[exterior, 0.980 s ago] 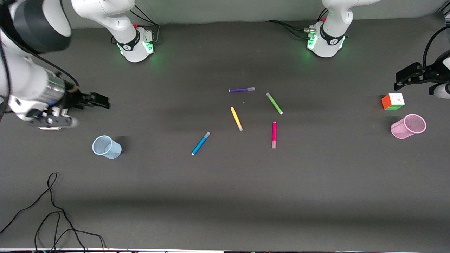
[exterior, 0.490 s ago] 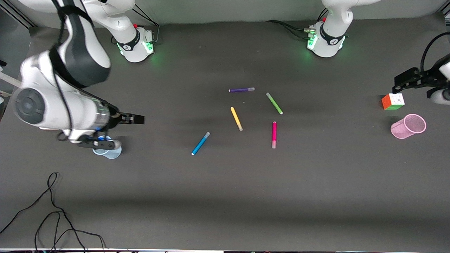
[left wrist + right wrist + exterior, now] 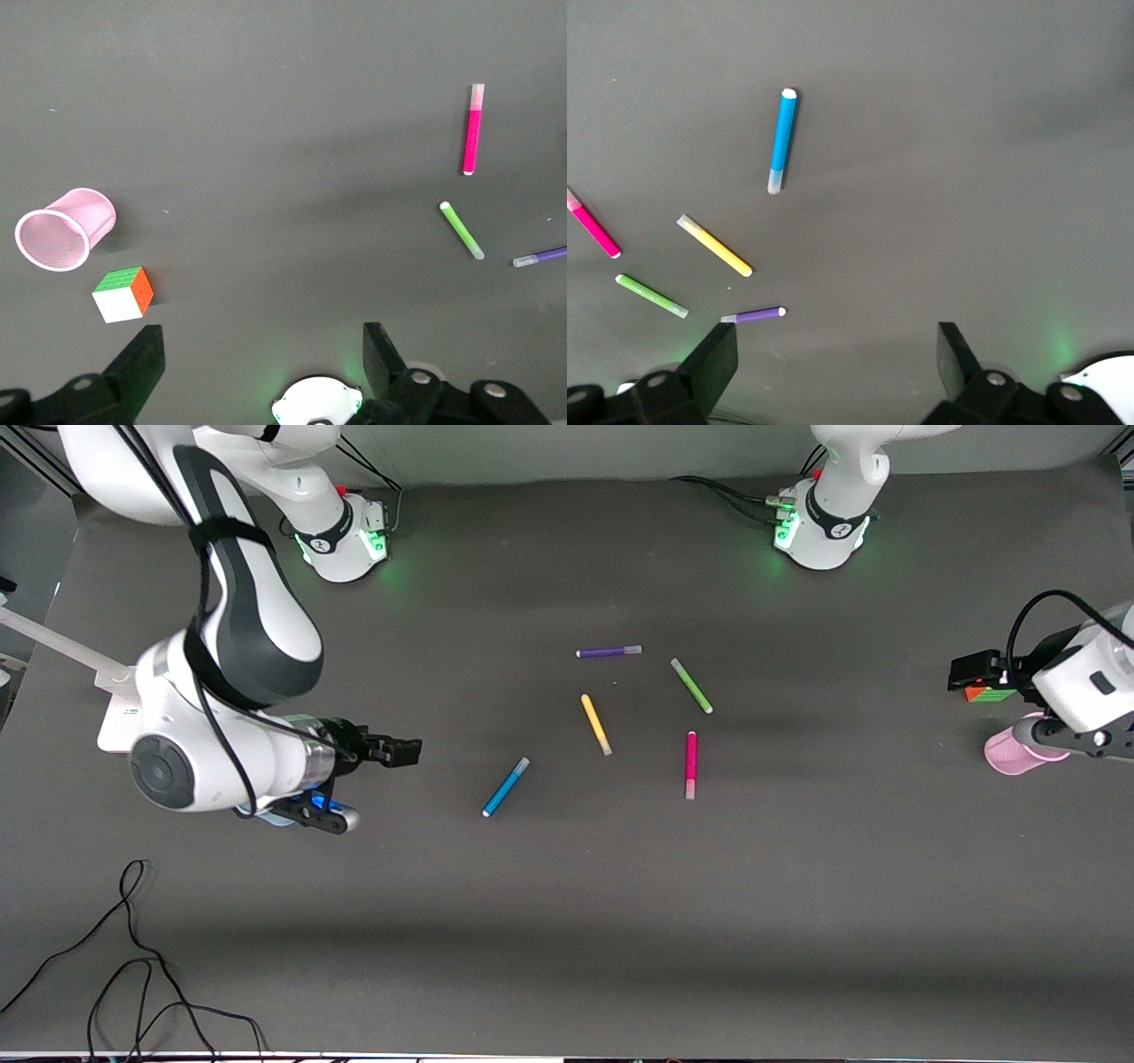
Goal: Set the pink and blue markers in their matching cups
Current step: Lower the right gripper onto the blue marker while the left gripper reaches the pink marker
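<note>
R grip [image 3: 403, 751] open, over table nr blue marker [image 3: 506, 786] | L grip [image 3: 970, 670] open, over cube [image 3: 123, 294]

White arms, dark-grey joint bands, black cables; bases glow green; black right gripper [image 3: 403, 751], black left gripper [image 3: 970, 670].

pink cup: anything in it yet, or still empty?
Empty. The left wrist view shows the pink cup at an angle, at the left edge, and its bare inside. The pink marker lies flat on the table mid-scene.
</note>
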Motion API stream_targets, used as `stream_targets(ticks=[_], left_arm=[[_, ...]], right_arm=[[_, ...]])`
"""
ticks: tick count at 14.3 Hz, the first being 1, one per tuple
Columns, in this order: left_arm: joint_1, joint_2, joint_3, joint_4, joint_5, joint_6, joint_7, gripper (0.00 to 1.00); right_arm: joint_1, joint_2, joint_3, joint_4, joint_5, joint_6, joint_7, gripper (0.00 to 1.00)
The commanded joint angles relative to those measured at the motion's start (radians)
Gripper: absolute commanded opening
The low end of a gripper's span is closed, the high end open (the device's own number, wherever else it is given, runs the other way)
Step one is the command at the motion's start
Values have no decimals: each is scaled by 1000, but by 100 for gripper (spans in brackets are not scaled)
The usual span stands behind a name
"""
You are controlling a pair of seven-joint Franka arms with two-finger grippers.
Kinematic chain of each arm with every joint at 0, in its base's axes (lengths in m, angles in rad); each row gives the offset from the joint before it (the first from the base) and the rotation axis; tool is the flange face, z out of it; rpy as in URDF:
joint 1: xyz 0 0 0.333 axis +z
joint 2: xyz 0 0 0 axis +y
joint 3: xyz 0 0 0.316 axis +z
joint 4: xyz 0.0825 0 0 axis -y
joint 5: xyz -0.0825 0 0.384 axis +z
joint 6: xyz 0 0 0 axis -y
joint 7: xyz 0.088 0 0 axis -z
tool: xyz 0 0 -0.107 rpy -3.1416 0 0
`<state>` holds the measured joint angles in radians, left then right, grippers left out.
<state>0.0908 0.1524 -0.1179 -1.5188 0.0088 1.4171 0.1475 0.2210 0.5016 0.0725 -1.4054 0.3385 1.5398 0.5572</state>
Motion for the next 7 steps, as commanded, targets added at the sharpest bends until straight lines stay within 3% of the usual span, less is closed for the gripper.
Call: stream_targets(ticks=[1,4,7], left_arm=[[-54,-11,-5,8,-1,-21,-29,100],[-161,1,-6,-18,-36,15,-219,100],[-232,1,-6,-111,-108,136,-317,100]], right_arm=[[23,80,-2,56,34,19,47,100],[26,146,-2,57,91,48,69,98],[60,213,-2,57,94,132,89,96]])
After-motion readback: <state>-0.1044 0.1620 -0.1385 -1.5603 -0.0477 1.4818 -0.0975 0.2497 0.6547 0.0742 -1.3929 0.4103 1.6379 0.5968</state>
